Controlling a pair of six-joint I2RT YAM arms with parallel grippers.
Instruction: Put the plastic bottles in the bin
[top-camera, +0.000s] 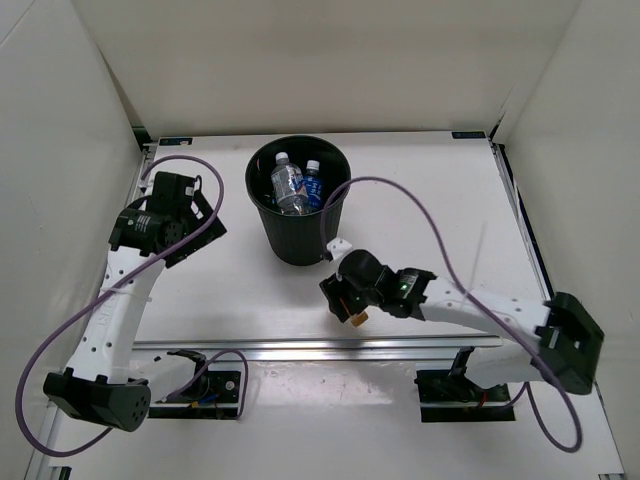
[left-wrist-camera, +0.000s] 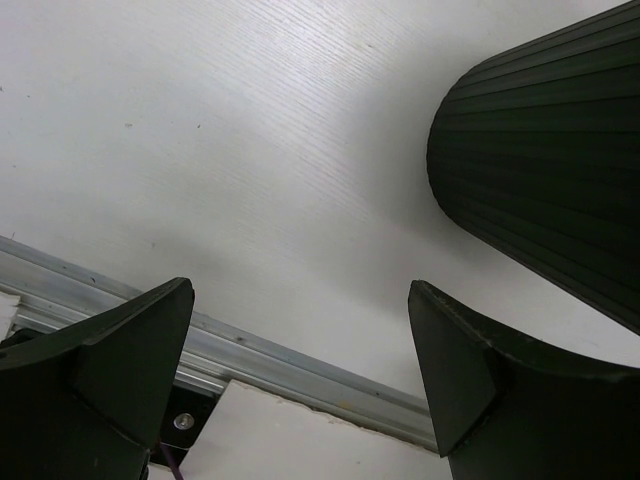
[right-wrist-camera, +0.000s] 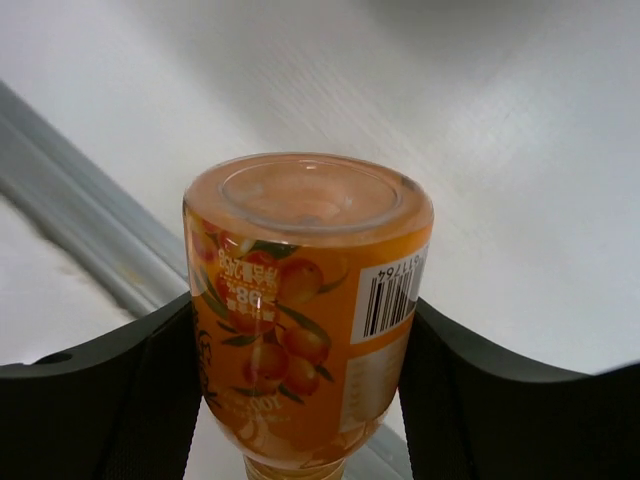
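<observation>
Gripping the short orange bottle on both sides, the right gripper is closed on it, with the bottle's base facing the wrist camera. It sits near the bin, on the bin's near side. The left gripper has its jaws wide apart and holds nothing, left of the bin. A clear bottle and a blue-labelled bottle lie inside the bin.
</observation>
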